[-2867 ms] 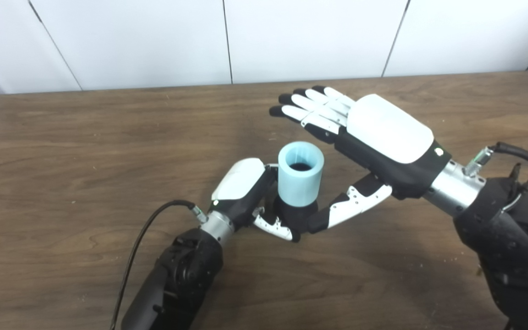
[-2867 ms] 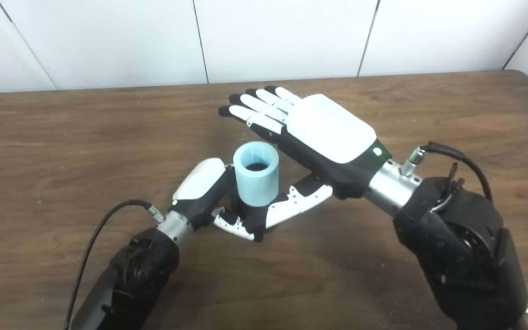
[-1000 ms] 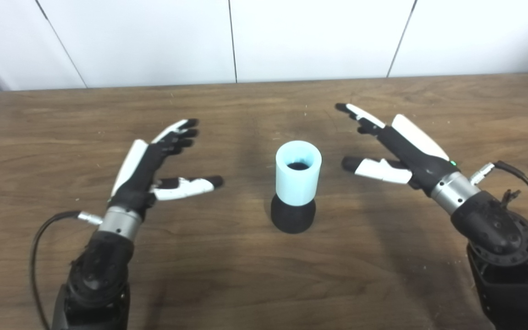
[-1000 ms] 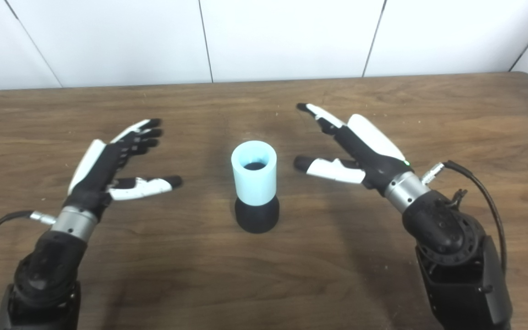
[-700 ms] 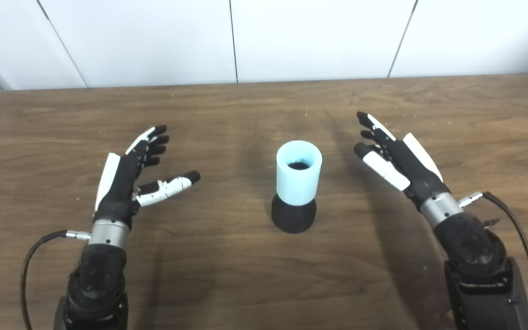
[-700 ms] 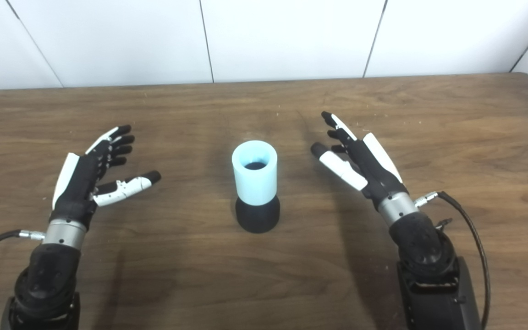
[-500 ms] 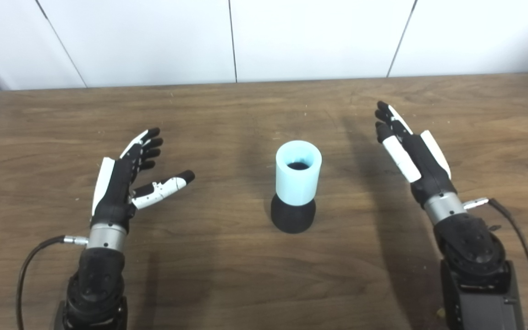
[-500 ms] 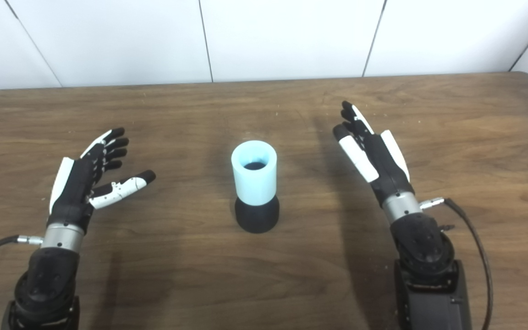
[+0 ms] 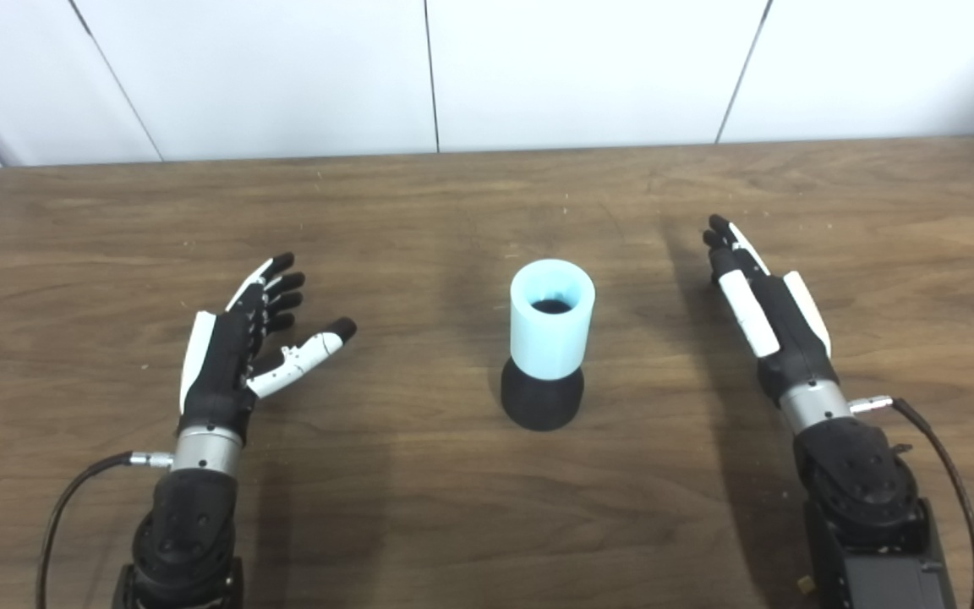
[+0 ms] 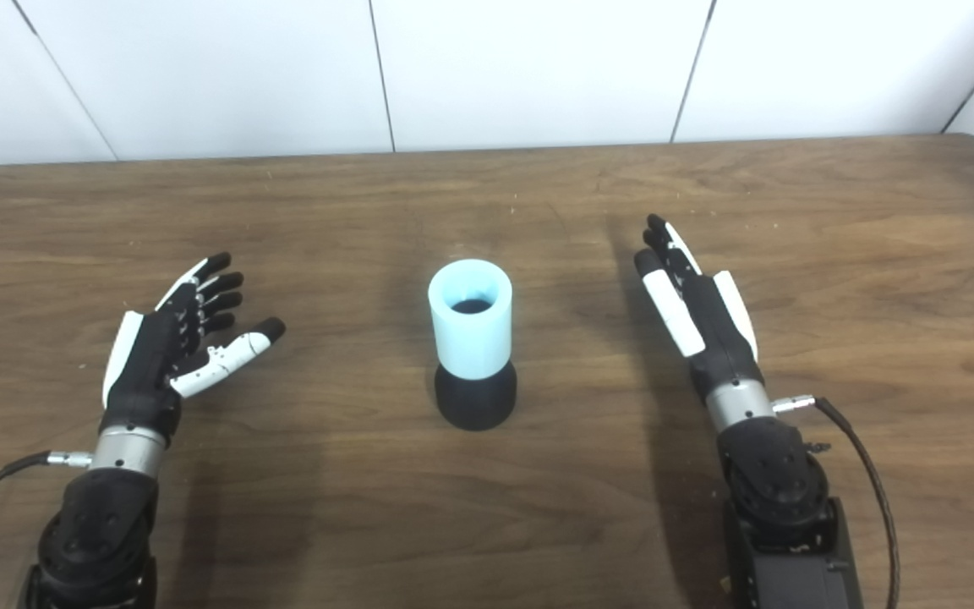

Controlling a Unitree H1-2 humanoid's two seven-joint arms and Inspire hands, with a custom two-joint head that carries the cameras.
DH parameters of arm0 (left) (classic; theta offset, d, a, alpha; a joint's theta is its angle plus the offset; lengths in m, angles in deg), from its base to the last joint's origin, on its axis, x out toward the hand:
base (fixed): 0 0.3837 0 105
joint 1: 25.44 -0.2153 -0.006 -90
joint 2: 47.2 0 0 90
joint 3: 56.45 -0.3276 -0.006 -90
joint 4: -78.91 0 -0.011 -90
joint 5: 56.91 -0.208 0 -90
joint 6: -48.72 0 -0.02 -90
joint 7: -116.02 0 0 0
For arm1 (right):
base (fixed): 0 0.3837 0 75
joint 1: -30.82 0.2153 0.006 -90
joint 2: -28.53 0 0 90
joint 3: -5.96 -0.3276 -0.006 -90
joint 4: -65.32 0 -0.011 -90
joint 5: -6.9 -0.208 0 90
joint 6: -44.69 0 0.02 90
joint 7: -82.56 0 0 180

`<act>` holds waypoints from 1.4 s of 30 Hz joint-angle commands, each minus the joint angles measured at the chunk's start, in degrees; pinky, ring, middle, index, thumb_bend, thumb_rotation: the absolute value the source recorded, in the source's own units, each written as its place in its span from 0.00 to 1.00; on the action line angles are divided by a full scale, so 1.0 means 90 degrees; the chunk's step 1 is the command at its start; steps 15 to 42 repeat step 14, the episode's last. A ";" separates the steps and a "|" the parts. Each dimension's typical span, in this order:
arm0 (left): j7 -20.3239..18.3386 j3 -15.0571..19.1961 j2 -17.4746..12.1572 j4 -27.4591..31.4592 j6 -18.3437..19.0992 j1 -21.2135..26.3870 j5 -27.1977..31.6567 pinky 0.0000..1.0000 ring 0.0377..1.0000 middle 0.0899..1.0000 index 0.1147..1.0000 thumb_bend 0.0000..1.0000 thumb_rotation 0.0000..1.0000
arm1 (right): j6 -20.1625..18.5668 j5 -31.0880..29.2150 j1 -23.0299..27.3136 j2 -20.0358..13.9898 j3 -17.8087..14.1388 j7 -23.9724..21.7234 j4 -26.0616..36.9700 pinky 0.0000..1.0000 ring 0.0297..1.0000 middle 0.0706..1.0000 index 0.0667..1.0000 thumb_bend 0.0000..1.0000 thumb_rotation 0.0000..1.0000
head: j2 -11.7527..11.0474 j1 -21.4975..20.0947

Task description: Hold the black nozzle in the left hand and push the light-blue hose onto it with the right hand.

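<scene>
The light-blue hose (image 9: 551, 328) stands upright, seated on the black nozzle (image 9: 541, 403), which rests on the wooden table (image 9: 419, 507) near its middle. The hose's open top faces up and shows a dark inside. My left hand (image 9: 238, 349) hovers well to the left of the pair, open, fingers spread, holding nothing. On the other side, my right hand (image 9: 763, 309) is open too, fingers straight and pointing away from me. Neither hand touches the hose or the nozzle.
A white panelled wall (image 9: 538, 68) runs behind the table's far edge. Black cables (image 9: 73, 507) trail from both wrists near the bottom corners.
My left hand let go of the nozzle, and both hands drew back to the sides and toward me. The joined pair stayed standing in place.
</scene>
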 commanded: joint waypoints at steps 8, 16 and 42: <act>0.0510 0.0237 0.0444 -0.0188 -0.0576 0.0062 0.0566 0.88 0.88 0.86 0.80 0.33 0.63 | 0.0069 -0.1104 0.0136 0.0272 -0.0375 0.0139 0.0112 0.98 1.00 0.99 0.98 0.30 1.00 | -0.0004 0.0002; 0.0410 0.0064 0.0392 -0.0259 -0.0825 0.0019 0.0706 0.92 0.94 0.91 0.86 0.30 0.76 | 0.0004 -0.1521 0.0172 0.0324 -0.0525 0.0240 0.0055 0.99 1.00 1.00 0.98 0.30 1.00 | -0.0027 0.0188; 0.0410 0.0064 0.0392 -0.0259 -0.0825 0.0019 0.0706 0.92 0.94 0.91 0.86 0.30 0.76 | 0.0004 -0.1521 0.0172 0.0324 -0.0525 0.0240 0.0055 0.99 1.00 1.00 0.98 0.30 1.00 | -0.0027 0.0188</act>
